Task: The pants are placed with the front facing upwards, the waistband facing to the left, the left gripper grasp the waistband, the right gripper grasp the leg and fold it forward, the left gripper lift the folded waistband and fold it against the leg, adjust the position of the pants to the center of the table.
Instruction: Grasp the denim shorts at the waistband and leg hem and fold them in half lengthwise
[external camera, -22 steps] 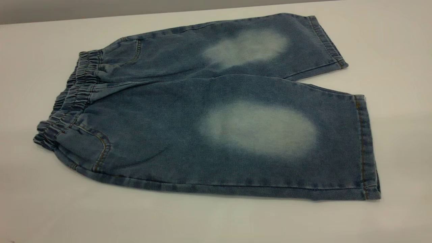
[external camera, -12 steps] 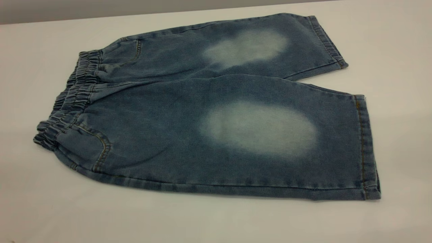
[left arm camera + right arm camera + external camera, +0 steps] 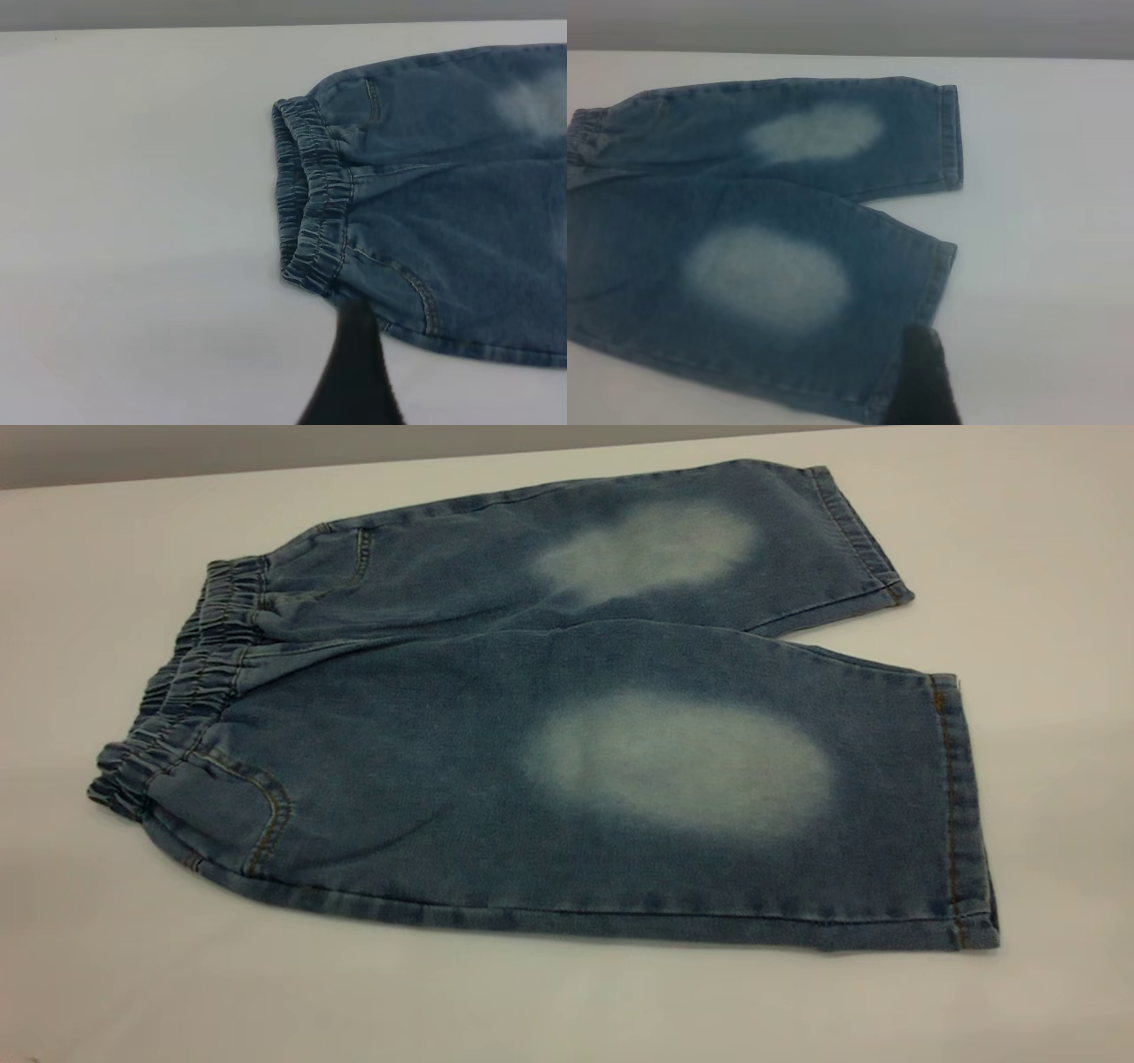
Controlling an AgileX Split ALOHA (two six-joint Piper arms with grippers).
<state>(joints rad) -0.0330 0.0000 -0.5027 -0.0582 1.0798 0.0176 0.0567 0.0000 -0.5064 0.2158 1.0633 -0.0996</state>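
Note:
The pants (image 3: 567,717) lie flat on the white table (image 3: 567,1010), front up, with pale ovals on both legs. The ruffled waistband (image 3: 190,682) points left and the hems point right. The near leg (image 3: 682,762) slightly overlaps the far leg (image 3: 647,549). Neither gripper appears in the exterior view. In the left wrist view, a dark part of my left gripper (image 3: 354,372) hovers beside the waistband's near corner (image 3: 310,270). In the right wrist view, a dark part of my right gripper (image 3: 926,381) sits over the near leg's hem corner (image 3: 921,292).
The table's far edge (image 3: 266,467) runs just behind the pants, with a grey wall beyond it. Bare white surface surrounds the pants on the left, front and right.

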